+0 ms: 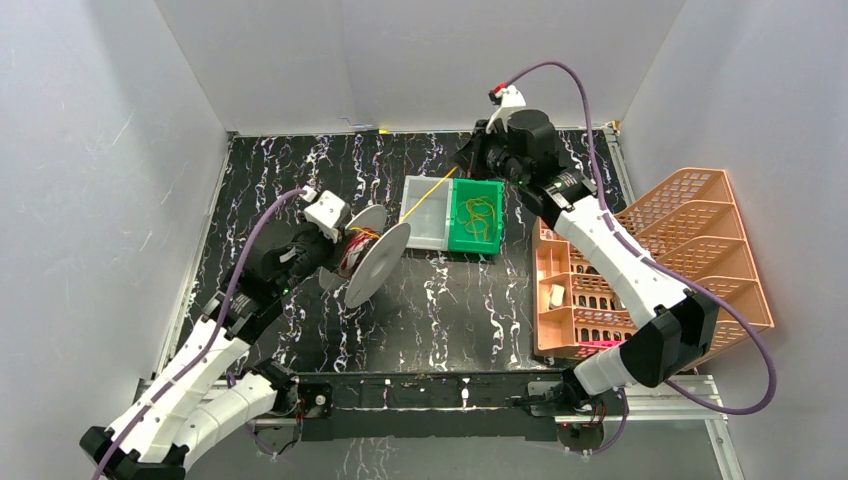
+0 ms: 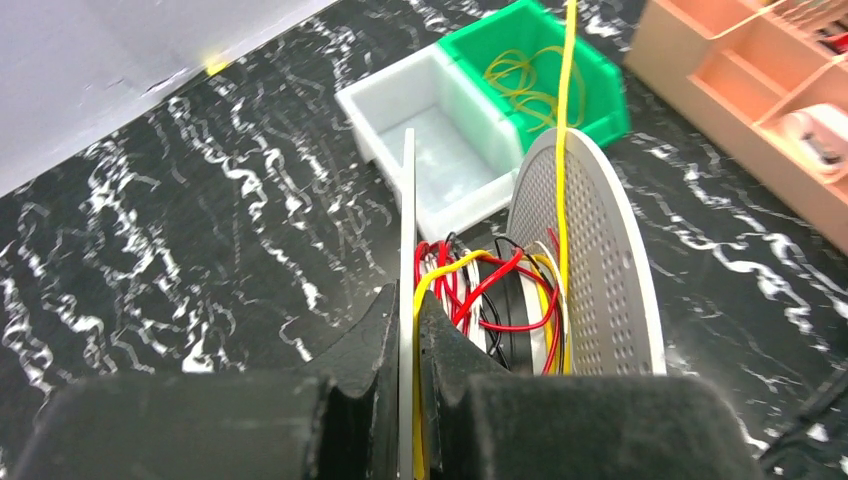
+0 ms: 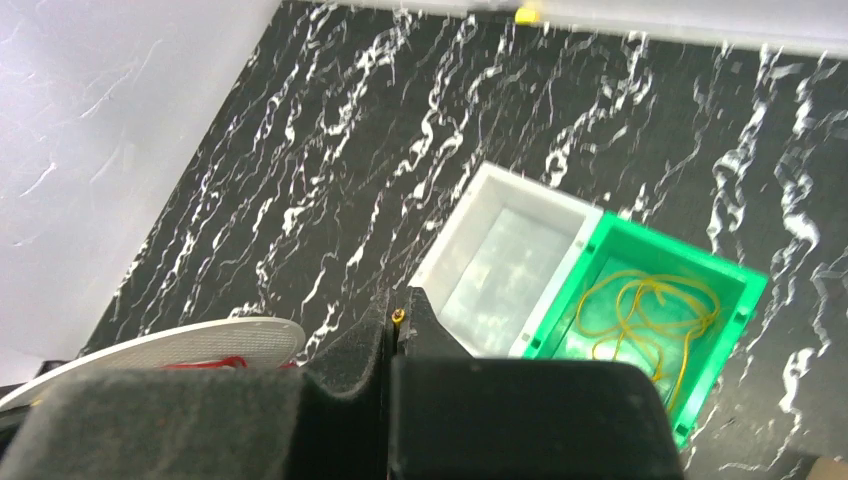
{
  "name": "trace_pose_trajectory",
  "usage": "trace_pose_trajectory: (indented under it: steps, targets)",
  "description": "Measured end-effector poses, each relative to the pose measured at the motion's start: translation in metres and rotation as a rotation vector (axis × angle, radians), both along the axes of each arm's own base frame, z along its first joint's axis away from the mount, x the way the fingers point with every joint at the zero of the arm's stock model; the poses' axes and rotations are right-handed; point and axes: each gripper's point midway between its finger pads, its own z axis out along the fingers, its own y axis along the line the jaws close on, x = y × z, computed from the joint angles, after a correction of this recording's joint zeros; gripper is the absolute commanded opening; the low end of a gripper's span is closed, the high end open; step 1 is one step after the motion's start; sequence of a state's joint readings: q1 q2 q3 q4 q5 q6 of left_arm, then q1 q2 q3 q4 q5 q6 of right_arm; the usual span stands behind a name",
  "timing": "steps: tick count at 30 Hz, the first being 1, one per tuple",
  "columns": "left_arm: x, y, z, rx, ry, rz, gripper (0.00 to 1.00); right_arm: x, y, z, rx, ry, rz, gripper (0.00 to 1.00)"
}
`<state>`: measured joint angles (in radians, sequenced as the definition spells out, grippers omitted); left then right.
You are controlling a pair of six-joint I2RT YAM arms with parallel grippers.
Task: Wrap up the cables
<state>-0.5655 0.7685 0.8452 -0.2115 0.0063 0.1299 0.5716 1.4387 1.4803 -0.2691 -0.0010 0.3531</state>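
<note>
A white perforated spool (image 1: 382, 262) is held up on edge by my left gripper (image 1: 342, 252). In the left wrist view the left gripper (image 2: 415, 312) is shut on the spool's thin near flange (image 2: 407, 200), with a yellow cable (image 2: 440, 275) pinched against it. Red, black, white and yellow wires are wound on the hub. One yellow cable (image 1: 430, 195) runs taut from the spool over its far flange (image 2: 600, 270) to my right gripper (image 1: 468, 160). The right gripper (image 3: 398, 318) is shut on that cable's end. More yellow cables (image 3: 650, 310) lie coiled in the green bin (image 1: 490, 238).
A white bin (image 1: 428, 235) stands joined to the green bin's left side. An orange divided rack (image 1: 700, 240) lies at the right, with small items in its near compartments. Grey walls close in the black marbled table (image 1: 460, 310) on three sides.
</note>
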Motion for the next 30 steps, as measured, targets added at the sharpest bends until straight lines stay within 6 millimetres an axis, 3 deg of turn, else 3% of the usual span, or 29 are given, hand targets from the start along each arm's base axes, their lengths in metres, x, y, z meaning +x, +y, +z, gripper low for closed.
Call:
trace_pose_trajectory:
  steps: [3, 6, 10, 12, 24, 30]
  targets:
    - [-0.011, -0.009, 0.010, -0.048, -0.001, -0.067, 0.00, 0.006, -0.011, -0.027, 0.060, 0.084, 0.015, 0.00]
    - [-0.017, -0.017, 0.019, -0.081, 0.003, -0.109, 0.00, 0.006, -0.024, -0.067, 0.118, 0.196, 0.021, 0.00]
    - [-0.022, -0.023, 0.029, -0.127, 0.002, -0.142, 0.00, -0.007, -0.030, -0.111, 0.182, 0.328, 0.038, 0.00]
    - [-0.024, -0.025, 0.031, -0.151, 0.013, -0.146, 0.00, -0.014, -0.031, -0.122, 0.209, 0.353, 0.046, 0.00]
    - [-0.017, -0.035, 0.070, -0.419, -0.009, -0.097, 0.00, -0.050, -0.036, -0.137, 0.410, 0.331, 0.070, 0.00]
    - [-0.001, -0.035, 0.082, -0.581, 0.004, -0.006, 0.00, -0.072, -0.039, -0.129, 0.521, 0.282, 0.065, 0.00]
